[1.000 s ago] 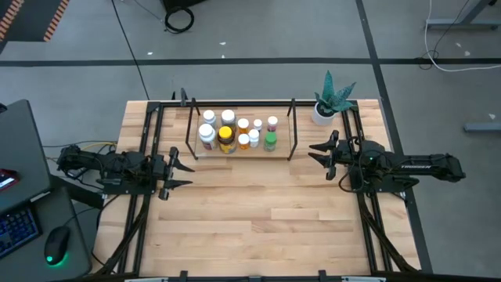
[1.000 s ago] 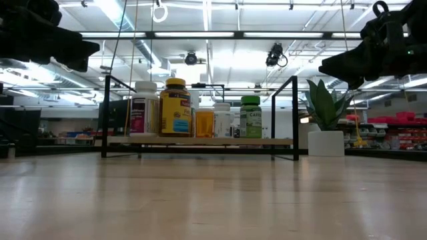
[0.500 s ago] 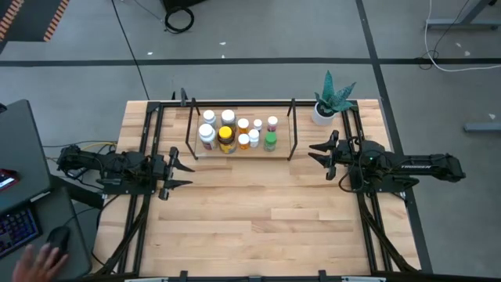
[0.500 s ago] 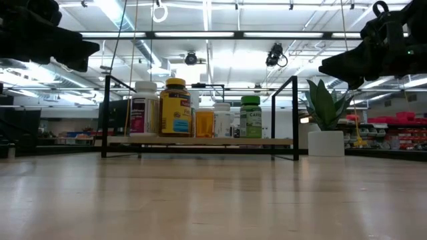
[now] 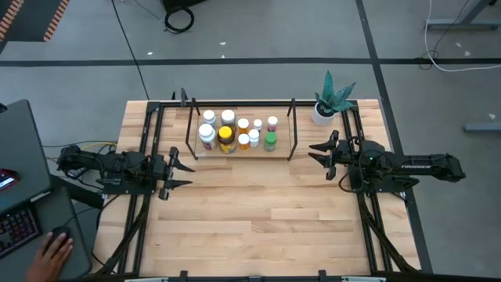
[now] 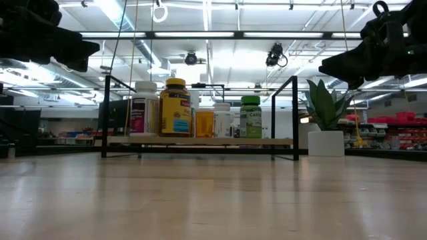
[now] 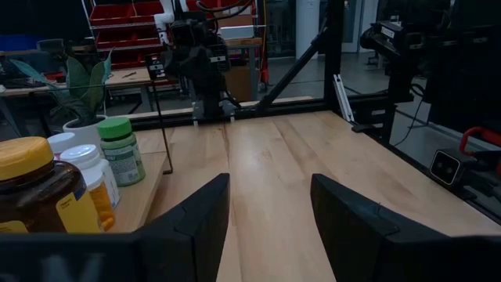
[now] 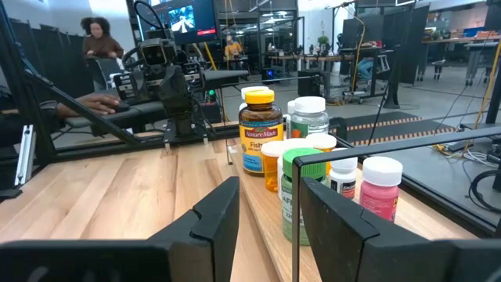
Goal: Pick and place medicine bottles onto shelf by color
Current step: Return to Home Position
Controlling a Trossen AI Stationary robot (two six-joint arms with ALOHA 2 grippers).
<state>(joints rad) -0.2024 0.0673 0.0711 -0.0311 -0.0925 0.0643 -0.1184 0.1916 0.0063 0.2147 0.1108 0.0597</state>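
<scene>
Only a person's hand (image 5: 52, 252) has shifted, off the table's left edge; both arms stay. High: bottles (image 5: 235, 131) stand on the shelf (image 5: 291, 133); left gripper (image 5: 188, 175) and right gripper (image 5: 313, 153) hang spread, empty. Low: green bottle (image 6: 251, 117) rightmost. Right wrist: amber bottle (image 8: 261, 129) reads "Nature Made", "Fish".

Bright, even; ceiling lights (image 6: 267, 35) glare; shadows faint.

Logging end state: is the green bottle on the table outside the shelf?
No, the green bottle stands inside the shelf, at its right end.
</scene>
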